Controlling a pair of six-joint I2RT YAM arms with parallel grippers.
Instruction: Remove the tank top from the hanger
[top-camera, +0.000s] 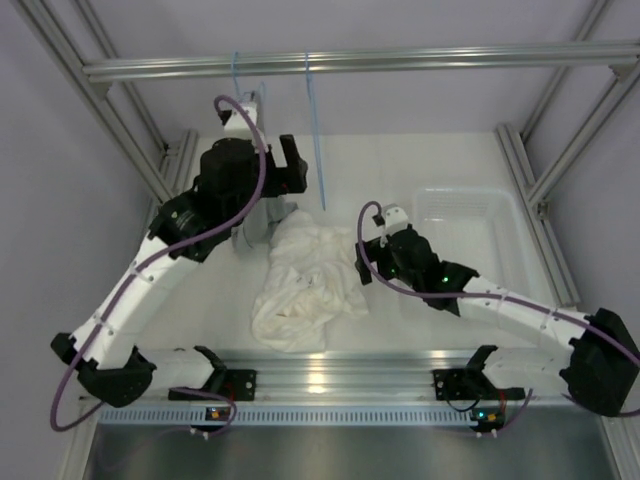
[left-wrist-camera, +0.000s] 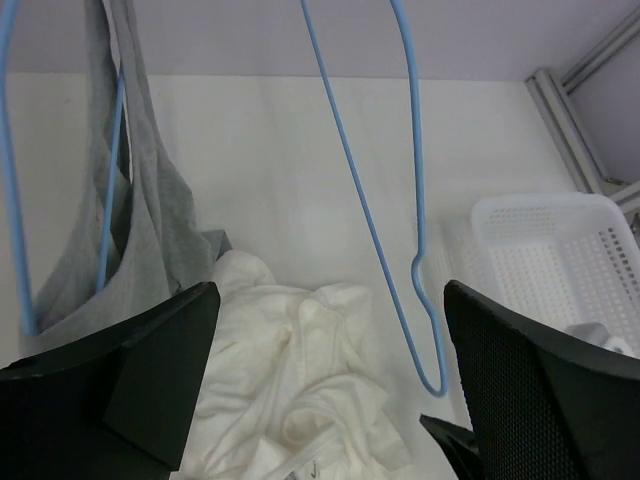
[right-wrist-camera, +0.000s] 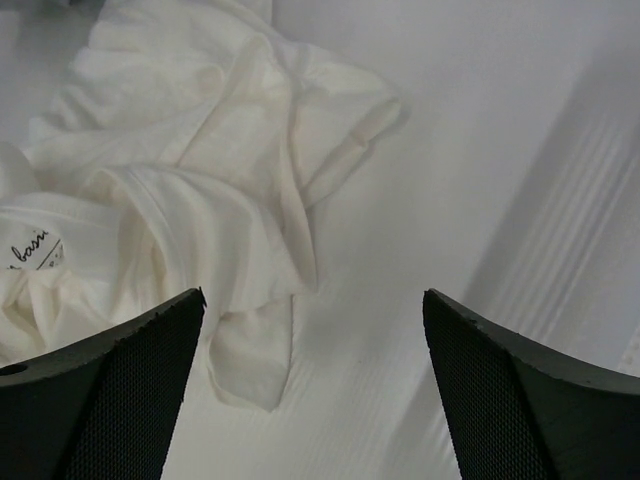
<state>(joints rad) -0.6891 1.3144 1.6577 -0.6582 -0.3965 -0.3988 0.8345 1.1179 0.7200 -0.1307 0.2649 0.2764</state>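
White, thin, crinkly fabric tank top (top-camera: 305, 280), crumpled in a loose heap on the white table (top-camera: 400, 170) between the arms. Probably light and limp; best pinched at a raised fold. Thin light-blue wire hanger (top-camera: 315, 130) hangs bare, far side. Left gripper (left-wrist-camera: 330, 300) and right gripper (right-wrist-camera: 312, 295): both spread wide, empty.

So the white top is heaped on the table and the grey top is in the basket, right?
Not quite: the white top is heaped on the table, but the grey top hangs on a blue hanger, not in the basket. The left wrist view shows it.
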